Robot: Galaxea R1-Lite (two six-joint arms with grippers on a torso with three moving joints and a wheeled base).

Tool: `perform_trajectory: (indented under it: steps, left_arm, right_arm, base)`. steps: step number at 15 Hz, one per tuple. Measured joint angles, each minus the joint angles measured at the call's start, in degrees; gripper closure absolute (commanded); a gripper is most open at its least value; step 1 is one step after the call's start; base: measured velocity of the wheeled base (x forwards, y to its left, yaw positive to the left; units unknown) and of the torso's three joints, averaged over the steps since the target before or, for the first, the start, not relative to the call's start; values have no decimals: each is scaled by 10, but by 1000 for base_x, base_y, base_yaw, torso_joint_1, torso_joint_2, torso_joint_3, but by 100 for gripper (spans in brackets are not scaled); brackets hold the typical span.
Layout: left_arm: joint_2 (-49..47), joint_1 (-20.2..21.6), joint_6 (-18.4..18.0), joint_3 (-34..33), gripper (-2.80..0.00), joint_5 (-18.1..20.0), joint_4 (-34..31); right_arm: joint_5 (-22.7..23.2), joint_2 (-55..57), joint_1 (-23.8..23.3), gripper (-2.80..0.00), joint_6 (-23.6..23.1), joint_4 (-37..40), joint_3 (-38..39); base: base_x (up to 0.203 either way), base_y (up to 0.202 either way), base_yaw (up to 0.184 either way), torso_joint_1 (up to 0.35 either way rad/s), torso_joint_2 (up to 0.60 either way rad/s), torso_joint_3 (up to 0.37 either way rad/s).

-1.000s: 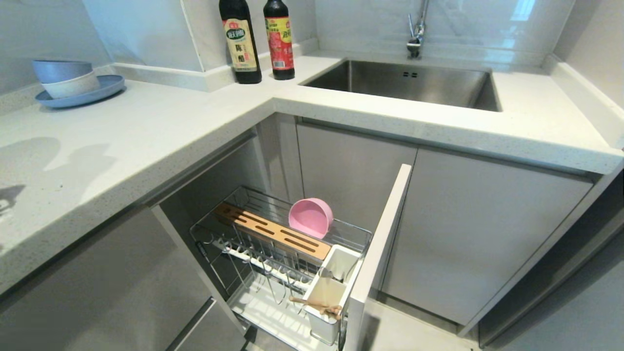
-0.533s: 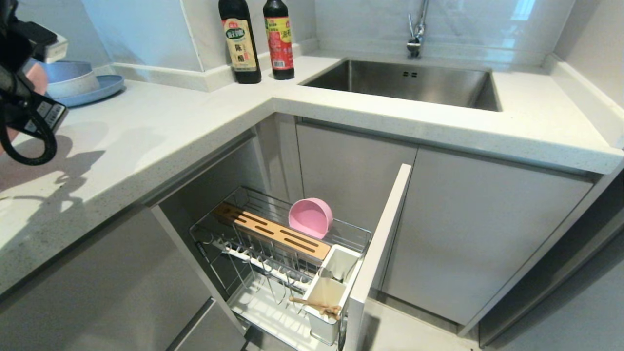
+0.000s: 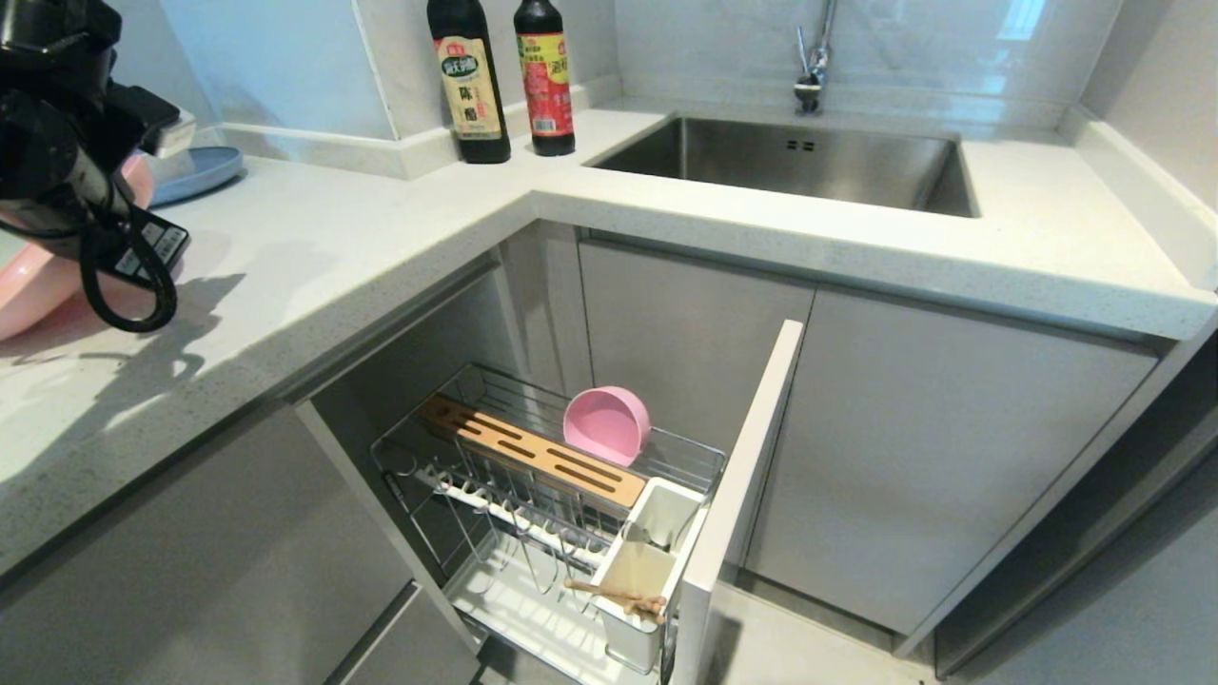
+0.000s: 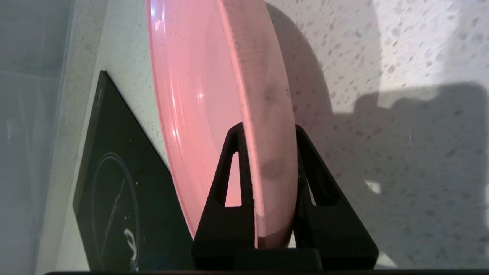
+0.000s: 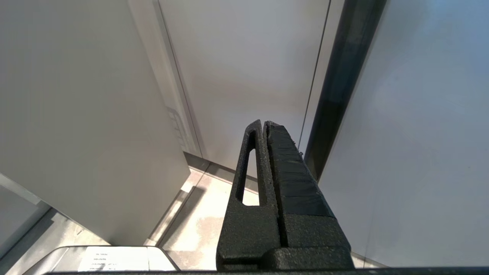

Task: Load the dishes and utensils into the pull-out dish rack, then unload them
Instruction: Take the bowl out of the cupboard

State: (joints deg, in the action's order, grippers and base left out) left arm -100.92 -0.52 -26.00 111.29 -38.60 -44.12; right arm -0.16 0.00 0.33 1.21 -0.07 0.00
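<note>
We are clamping the pink plate (image 4: 214, 95) by its rim in our left gripper (image 4: 267, 131) above the countertop (image 3: 362, 238); our right gripper (image 5: 264, 128) is hanging pressed together, empty; the pink bowl (image 3: 607, 424) is sitting in the dish rack (image 3: 495, 495).

Pink plate (image 4: 214, 95), speckled white countertop (image 4: 401, 46)

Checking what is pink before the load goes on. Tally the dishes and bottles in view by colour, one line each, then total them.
Pink: 2, the wide shallow pink plate held in the left claw and the small pink bowl in the chrome wire dish rack.
Blue: 1, the round blue plate.
Dark: 2, the tall glass bottles.
Whitish: 1, the bowl partly seen on the blue plate.
Total: 6.
</note>
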Motion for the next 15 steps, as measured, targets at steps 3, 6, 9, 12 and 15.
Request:
perform_trajectory:
  steps: [3, 6, 9, 12, 15]
  left_arm:
    - [0, -6, 3, 0, -280, 16, 0]
    - [2, -11, 3, -1, -280, 16, 1]
    - [5, -16, 5, 0, -280, 17, 2]
    - [17, -32, 33, 0, -280, 39, 3]
    - [35, -62, 84, -1, -280, 76, 2]
  right_arm:
    - [0, 0, 0, 0, 0, 0, 0]
    - [0, 0, 0, 0, 0, 0, 0]
    - [0, 0, 0, 0, 0, 0, 0]
    - [0, 0, 0, 0, 0, 0, 0]
    - [0, 0, 30, 0, 0, 0, 0]
  base:
    - [0, 0, 0, 0, 0, 0]
    - [0, 0, 0, 0, 0, 0]
    - [0, 0, 0, 0, 0, 0]
    - [0, 0, 0, 0, 0, 0]
    - [0, 0, 0, 0, 0, 0]
